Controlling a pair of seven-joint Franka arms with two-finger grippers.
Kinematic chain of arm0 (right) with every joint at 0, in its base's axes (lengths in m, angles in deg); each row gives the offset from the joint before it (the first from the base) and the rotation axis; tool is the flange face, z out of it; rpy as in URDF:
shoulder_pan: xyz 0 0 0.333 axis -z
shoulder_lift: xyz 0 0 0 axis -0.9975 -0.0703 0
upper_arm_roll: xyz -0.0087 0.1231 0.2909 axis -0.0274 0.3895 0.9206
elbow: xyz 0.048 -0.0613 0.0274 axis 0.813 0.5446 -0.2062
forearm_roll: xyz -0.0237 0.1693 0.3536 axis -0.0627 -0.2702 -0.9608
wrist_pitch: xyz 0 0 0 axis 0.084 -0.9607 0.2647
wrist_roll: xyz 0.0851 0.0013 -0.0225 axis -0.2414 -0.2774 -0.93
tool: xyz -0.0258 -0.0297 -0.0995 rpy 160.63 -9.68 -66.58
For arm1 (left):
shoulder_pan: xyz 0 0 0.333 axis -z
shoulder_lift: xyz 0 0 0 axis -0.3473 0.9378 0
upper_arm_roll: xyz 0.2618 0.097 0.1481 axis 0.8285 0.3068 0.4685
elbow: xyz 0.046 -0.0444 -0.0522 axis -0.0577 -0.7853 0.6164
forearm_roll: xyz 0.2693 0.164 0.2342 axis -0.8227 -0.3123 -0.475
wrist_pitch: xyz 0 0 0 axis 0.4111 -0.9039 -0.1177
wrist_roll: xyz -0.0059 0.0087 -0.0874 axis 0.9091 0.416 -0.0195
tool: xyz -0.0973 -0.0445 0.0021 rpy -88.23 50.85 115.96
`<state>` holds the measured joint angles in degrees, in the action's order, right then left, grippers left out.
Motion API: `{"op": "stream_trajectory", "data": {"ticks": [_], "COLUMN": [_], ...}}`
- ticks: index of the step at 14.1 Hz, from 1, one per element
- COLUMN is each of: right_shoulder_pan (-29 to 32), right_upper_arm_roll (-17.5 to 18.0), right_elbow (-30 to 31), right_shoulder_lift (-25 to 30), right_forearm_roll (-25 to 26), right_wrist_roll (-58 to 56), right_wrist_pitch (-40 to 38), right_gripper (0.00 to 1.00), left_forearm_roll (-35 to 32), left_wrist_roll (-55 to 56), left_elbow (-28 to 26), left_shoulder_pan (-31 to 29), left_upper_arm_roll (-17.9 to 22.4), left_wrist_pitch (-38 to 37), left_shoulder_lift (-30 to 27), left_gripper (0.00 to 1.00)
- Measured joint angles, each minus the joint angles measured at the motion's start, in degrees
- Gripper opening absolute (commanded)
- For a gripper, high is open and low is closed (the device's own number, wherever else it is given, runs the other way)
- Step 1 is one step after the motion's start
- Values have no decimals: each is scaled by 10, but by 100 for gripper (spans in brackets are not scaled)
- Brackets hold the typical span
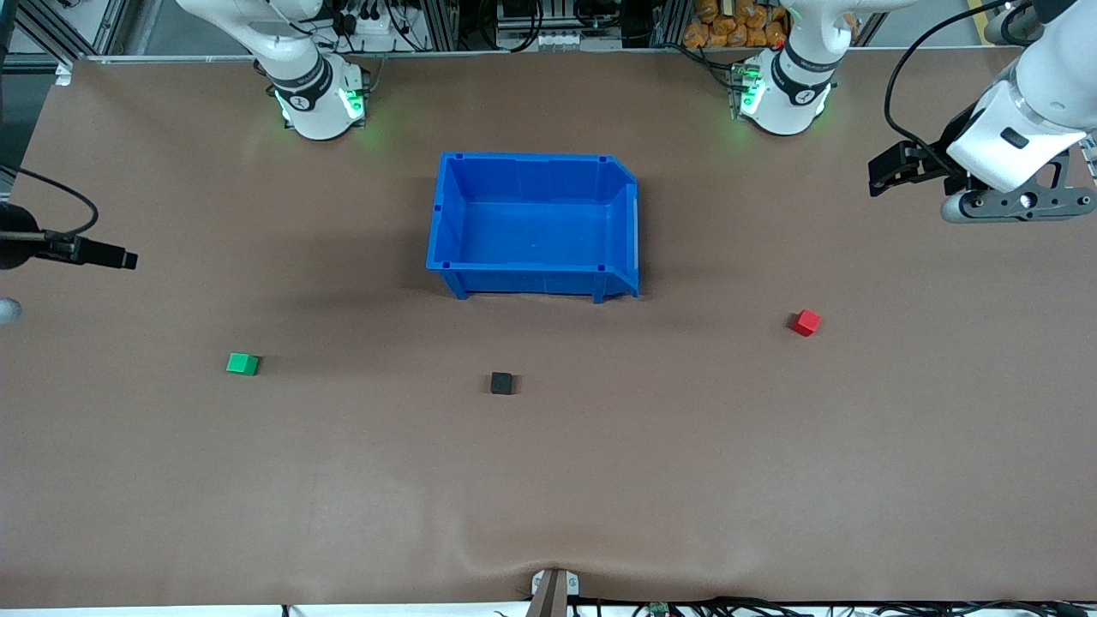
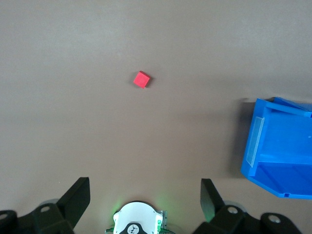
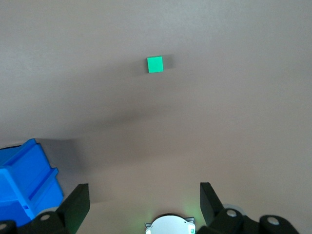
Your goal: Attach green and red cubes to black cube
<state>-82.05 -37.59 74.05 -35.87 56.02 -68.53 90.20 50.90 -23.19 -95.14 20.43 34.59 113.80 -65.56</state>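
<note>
The green cube (image 1: 242,364) lies toward the right arm's end of the table and shows in the right wrist view (image 3: 155,64). The black cube (image 1: 502,383) lies mid-table, nearer the front camera than the blue bin (image 1: 531,270). The red cube (image 1: 806,322) lies toward the left arm's end and shows in the left wrist view (image 2: 142,79). All three cubes stand apart. My left gripper (image 1: 891,167) (image 2: 145,195) is open, empty and high over the table's left-arm end. My right gripper (image 1: 111,255) (image 3: 145,197) is open, empty and high over the right-arm end.
The blue bin, empty, stands mid-table between the arm bases and the black cube; its corner shows in the left wrist view (image 2: 273,180) and the right wrist view (image 3: 24,185). A brown mat (image 1: 548,480) covers the table. A small mount (image 1: 553,591) sits at the front edge.
</note>
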Motion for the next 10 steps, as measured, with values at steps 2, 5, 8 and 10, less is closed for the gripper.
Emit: {"op": "stream_trajectory", "data": {"ticks": [2, 5, 8, 10], "right_shoulder_pan": [15, 18, 22, 35], "right_upper_arm_roll": [0, 1, 0, 0], "right_elbow": [-8, -16, -16, -15], "right_shoulder_lift": [-16, -30, -52, -76], "right_forearm_roll": [-4, -33, -44, -46], "right_wrist_roll": [-4, -8, -8, -34], "right_wrist_pitch": [2, 2, 0, 5], "right_gripper": [100, 100, 100, 100], "left_forearm_roll": [0, 0, 0, 0], "left_wrist_roll": [0, 0, 11, 44], "left_elbow": [0, 0, 0, 0], "left_shoulder_pan": [-1, -3, -3, -1], "left_upper_arm_roll": [0, 2, 2, 1], "left_wrist_pitch": [3, 16, 21, 24], "left_shoulder_lift": [3, 18, 31, 41], "left_gripper": [100, 100, 100, 100]}}
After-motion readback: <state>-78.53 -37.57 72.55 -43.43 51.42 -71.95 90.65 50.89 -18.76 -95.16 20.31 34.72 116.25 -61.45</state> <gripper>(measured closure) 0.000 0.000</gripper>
